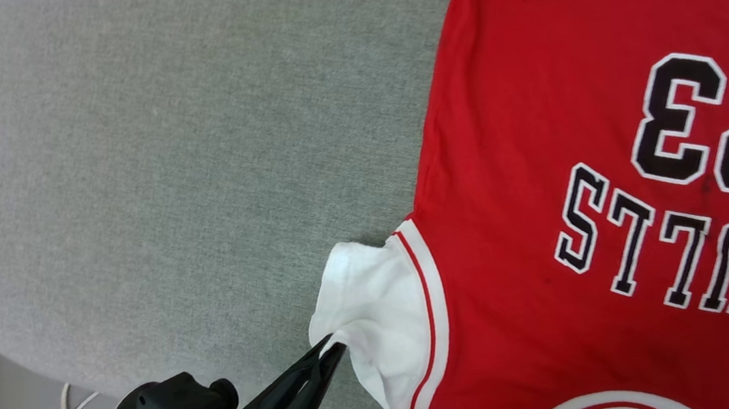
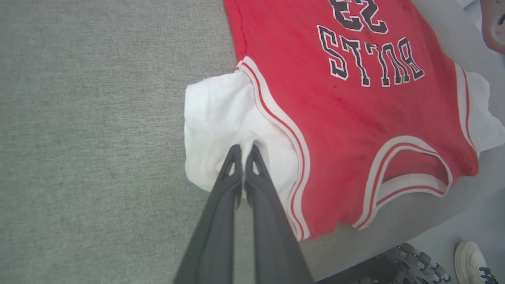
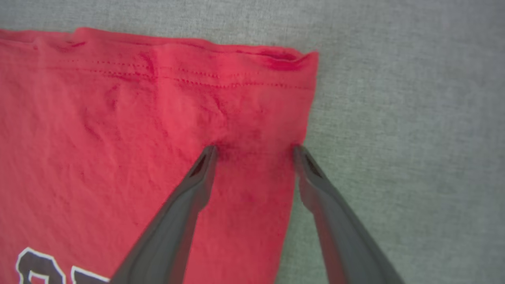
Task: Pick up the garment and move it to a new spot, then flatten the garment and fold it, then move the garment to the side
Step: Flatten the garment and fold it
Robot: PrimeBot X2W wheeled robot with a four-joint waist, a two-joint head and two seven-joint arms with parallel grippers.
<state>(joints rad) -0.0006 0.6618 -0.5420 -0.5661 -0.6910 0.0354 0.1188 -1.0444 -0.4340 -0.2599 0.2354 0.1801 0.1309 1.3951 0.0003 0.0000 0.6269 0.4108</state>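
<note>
Left gripper point(image 1: 336, 346): jaws closed, pinching a fold at the near edge of the white short sleeve point(image 1: 375, 299). The red jersey-style garment point(image 1: 536, 144) with black-and-white "BULLS" lettering lies spread flat, front up, collar nearest, on the grey woven upholstered surface point(image 1: 193, 148). Right gripper point(image 3: 254, 152): jaws fully apart, holding nothing. Its tips are at the far hem corner, one on the red cloth and the other at the cloth's side edge.
</note>
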